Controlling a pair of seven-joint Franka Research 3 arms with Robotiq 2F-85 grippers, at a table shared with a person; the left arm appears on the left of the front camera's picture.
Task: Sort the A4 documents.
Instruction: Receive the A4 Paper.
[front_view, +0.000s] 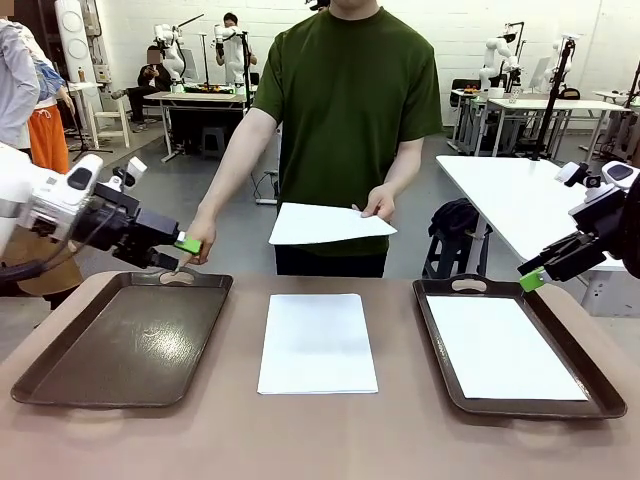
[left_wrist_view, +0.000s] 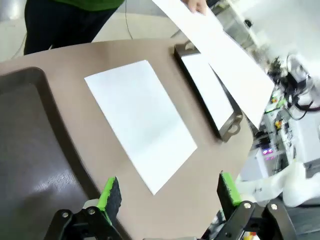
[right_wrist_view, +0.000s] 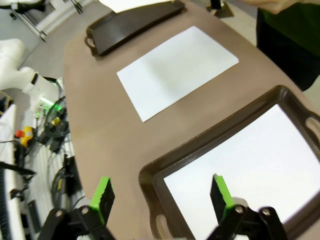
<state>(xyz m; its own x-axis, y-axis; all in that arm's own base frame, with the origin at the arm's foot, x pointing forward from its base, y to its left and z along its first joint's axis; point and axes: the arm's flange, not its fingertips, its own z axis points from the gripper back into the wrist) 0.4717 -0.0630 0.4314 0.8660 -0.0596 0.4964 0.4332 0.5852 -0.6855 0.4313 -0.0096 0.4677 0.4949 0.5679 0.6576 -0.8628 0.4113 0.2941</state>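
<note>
Front: the A4 documents (front_view: 318, 343) lie stacked on the desk (front_view: 400, 440) between the left tray (front_view: 125, 345) and the right tray (front_view: 430, 335), which holds one sheet. The person's hand (front_view: 378, 205) holds another. They're thin, floppy and slippery, so pinch a free edge.
Left wrist: your left claw (left_wrist_view: 167, 189) hovers open over the left tray's far handle.
Right wrist: your right claw (right_wrist_view: 161, 192) hangs open over the right tray's corner.

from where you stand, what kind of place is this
Most likely a robotics lab or workshop hall: rows of white work tables on an open grey floor, with cables and control gear lying beside this brown table.
</note>
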